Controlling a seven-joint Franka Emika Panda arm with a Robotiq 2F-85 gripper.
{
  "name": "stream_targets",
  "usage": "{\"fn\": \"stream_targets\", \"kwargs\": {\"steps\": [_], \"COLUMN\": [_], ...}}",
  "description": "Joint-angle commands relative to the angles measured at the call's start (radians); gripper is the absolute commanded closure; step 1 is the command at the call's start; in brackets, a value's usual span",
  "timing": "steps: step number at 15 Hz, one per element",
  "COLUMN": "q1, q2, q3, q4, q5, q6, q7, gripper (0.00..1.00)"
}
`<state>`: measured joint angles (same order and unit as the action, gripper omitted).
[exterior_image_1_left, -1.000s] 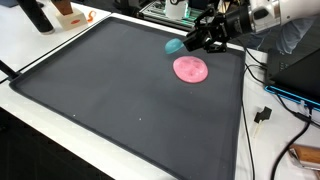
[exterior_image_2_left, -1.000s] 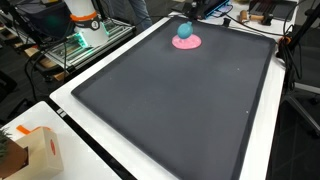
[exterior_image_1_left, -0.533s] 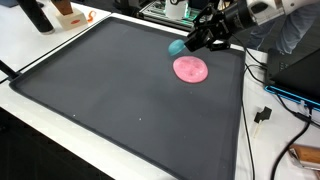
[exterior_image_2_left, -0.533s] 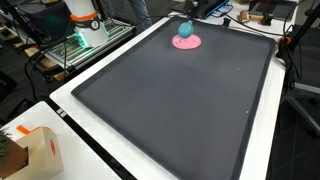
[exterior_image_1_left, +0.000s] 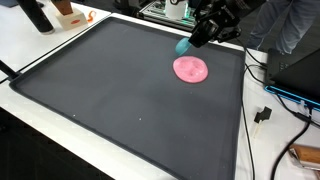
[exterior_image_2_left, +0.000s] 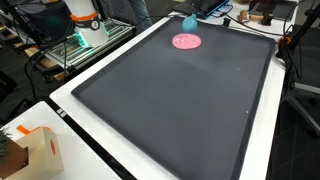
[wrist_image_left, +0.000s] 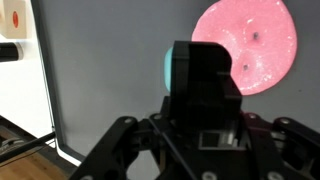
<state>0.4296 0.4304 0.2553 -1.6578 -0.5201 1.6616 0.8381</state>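
Teal ball (exterior_image_1_left: 183, 46) hangs clamped in the gripper (exterior_image_1_left: 191, 41), lifted clear of the black mat (exterior_image_1_left: 110, 95) close to its far edge. One pink disc (exterior_image_1_left: 191, 69) lies flat on the mat just nearer than the ball, apart from it. To the left and near, bare mat runs wide to its white border (exterior_image_1_left: 60, 125). Only the wrist view shows two dark specks on the disc (wrist_image_left: 262, 30); the gripper's body hides the fingertips there. One ball, one disc, one gripper.

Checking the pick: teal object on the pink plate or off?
Off. In both exterior views the teal object sits in the end effector, apart from the pink plate.
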Motion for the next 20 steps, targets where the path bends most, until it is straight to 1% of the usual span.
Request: {"fn": "stream_targets", "kwargs": {"steps": [1, 6, 11, 20], "q1": [-0.036, -0.087, -0.139, -0.201], "q2": [-0.088, -0.168, -0.250, -0.360], "q3": [-0.012, -0.025, -0.032, -0.038], "q4": [-0.079, -0.163, -0.269, -0.396], "q5": [0.105, 0.225, 0.383, 0.641], "q6": [0.104, 0.254, 0.379, 0.440], "q7": [-0.088, -0.196, -0.334, -0.580], "gripper": [0.74, 0.74, 0.74, 0.74]}}
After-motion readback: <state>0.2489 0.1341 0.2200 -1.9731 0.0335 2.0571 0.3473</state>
